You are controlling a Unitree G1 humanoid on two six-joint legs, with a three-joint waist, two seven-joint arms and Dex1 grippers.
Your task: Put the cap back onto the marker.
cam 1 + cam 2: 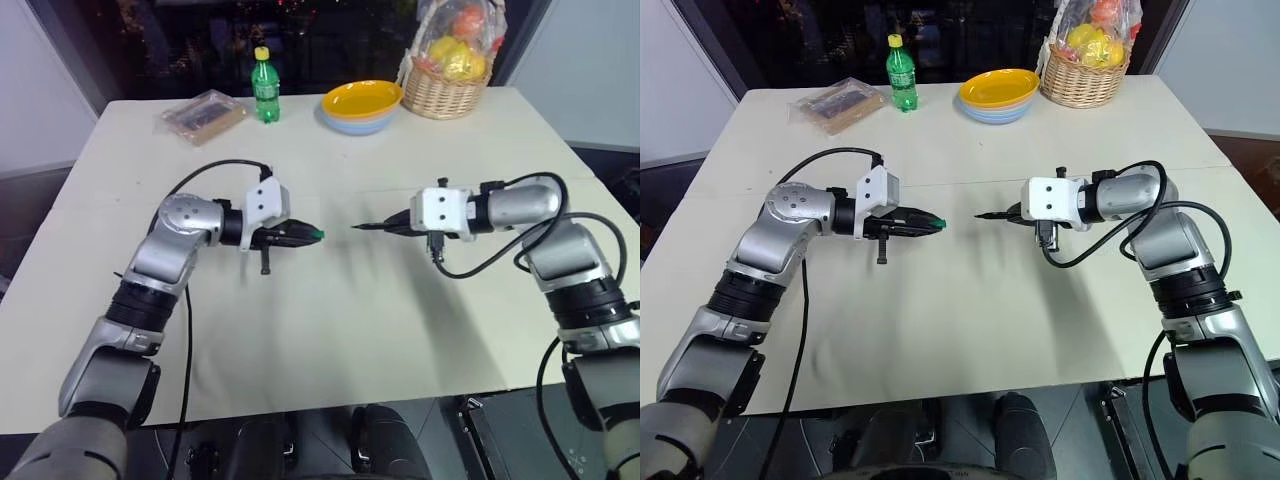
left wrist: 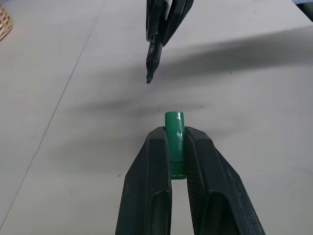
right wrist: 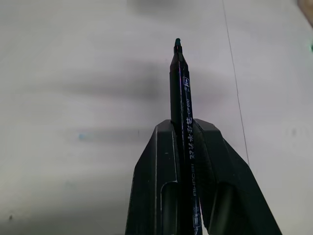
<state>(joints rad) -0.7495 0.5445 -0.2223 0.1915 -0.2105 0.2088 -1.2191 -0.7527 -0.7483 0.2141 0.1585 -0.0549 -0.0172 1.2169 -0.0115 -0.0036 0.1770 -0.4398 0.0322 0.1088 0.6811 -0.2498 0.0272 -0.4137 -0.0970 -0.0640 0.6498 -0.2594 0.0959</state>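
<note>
Above the middle of the white table (image 1: 330, 330), both grippers face each other, tips apart. The left gripper (image 2: 175, 139) is clamped on the green cap (image 2: 174, 128), whose end pokes out past the fingertips toward the other arm. The right gripper (image 3: 182, 128) is closed tight around the black marker (image 3: 182, 98), its pointed tip aimed at the cap with a clear gap between them. Well behind stand a green bottle (image 1: 264, 88), stacked bowls (image 1: 361, 105), a fruit basket (image 1: 447, 92) and a wrapped packet (image 1: 203, 115).
</note>
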